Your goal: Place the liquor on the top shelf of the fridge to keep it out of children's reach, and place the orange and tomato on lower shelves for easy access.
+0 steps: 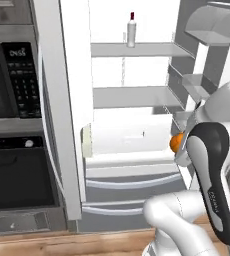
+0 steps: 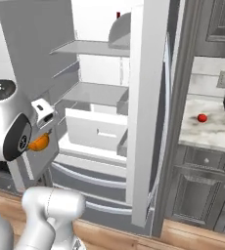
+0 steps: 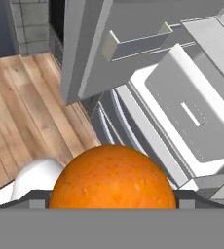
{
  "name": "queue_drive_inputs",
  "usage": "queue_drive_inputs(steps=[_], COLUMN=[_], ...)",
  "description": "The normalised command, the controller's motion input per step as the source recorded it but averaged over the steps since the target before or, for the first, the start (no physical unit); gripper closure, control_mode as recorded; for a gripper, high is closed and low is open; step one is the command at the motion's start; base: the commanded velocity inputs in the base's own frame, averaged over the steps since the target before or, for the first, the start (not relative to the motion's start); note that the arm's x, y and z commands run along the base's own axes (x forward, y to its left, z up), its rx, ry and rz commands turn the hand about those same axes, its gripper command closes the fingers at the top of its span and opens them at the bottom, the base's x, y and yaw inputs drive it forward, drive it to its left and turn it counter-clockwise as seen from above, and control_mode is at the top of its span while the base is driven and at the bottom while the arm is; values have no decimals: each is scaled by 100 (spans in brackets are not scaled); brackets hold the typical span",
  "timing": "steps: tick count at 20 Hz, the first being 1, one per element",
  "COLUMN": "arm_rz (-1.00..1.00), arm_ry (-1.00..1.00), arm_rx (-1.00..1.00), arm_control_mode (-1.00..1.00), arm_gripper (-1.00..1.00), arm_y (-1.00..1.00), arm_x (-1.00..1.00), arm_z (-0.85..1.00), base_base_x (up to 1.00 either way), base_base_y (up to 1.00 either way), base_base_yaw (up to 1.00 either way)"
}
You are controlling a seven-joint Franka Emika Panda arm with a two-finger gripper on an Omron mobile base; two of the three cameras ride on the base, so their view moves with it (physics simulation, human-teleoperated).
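Held between the fingers of the gripper (image 3: 112,206), jaws spread wide around it: the orange (image 3: 112,178), raised in front of the open fridge (image 1: 69,100), level with the white lower shelves (image 1: 127,135) and near the right-hand door bins. Standing upright on the top shelf (image 1: 137,49): the liquor (image 1: 131,30), close to the white back wall. Lying on the stone counter (image 2: 217,128) right of the fridge, well apart from the arm: the tomato (image 2: 202,117).
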Motion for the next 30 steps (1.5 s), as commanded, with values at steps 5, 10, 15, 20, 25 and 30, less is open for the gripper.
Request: queue_drive_inputs(steps=[5, 10, 15, 20, 25, 30], arm_rz=[0, 0, 0, 0, -14, -8], arm_ry=[0, 0, 0, 0, 0, 0], arm_rx=[0, 0, 0, 0, 0, 0], arm_control_mode=[100, 100, 100, 100, -100, -100], arm_gripper=[100, 100, 100, 100, 100, 100], arm_y=[0, 0, 0, 0, 0, -17], arm_x=[0, 0, 0, 0, 50, 66], arm_z=[0, 0, 0, 0, -7, -14], base_base_x=[66, 65, 64, 64, 12, 0], base_base_y=[11, 44, 56, 24, 1, 0], base_base_yaw=[-26, -26, -26, -23, -4, 0])
